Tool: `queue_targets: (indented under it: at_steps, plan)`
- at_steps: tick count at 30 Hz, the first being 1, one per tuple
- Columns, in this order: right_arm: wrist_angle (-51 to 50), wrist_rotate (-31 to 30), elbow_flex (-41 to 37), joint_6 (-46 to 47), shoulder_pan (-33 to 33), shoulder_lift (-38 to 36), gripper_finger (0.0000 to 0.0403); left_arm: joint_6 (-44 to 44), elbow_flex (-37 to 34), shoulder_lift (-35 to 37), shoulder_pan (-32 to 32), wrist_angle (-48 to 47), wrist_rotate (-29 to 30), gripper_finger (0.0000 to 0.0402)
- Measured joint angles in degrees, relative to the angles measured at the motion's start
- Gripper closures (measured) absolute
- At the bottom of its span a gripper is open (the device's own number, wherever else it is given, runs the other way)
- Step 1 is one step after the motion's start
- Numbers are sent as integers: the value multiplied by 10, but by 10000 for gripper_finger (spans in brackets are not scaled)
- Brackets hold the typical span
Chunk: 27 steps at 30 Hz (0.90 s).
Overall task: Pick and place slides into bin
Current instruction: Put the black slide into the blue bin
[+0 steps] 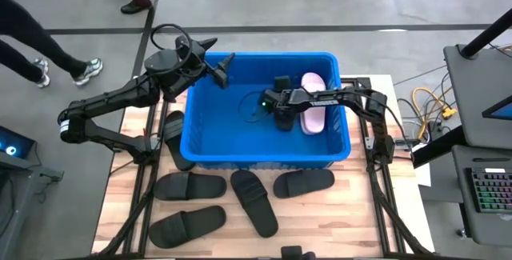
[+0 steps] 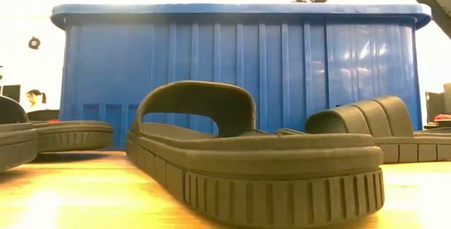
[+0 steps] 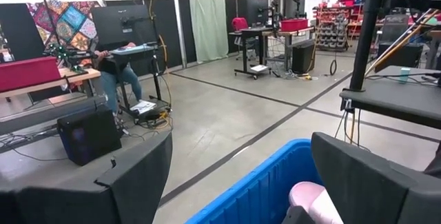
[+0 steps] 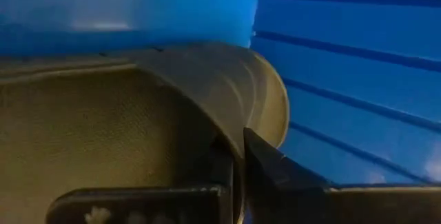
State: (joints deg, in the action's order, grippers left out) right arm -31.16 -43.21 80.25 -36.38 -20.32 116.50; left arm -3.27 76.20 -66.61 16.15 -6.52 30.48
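Slides: your right tool (image 1: pixel 282 120) is clamped on a black slide's (image 4: pixel 138 114) strap inside the bin (image 1: pixel 200 144) for release; your left tool (image 1: pixel 220 68) waits open above its rim.

Robotics lab: concrete floor (image 3: pixel 227 114), equipment desks (image 3: pixel 265 34), keyboard (image 1: pixel 490 190), cables (image 1: pixel 428 104).

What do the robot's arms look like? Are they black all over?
Mostly. Both arms are dark, made of long jointed tubes. The left arm has a thin black cable looping above it. The right arm shows a tiny green light near its gripper, whose fingers are flat and dark.
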Motion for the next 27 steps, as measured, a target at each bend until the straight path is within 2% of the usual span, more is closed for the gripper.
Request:
queue_targets:
  at_steps: [9, 14, 27]
  plan:
    - [-8, -1, -1, 21, -1, -6, 394, -1, 0, 0, 0, 0, 0, 72]
    - [-45, -7, -1, 44, -2, -13, 394, -1, 0, 1, 0, 0, 0, 72]
    - [-52, 9, -5, 47, -8, -12, 394, -1, -6, 1, 0, 0, 0, 72]
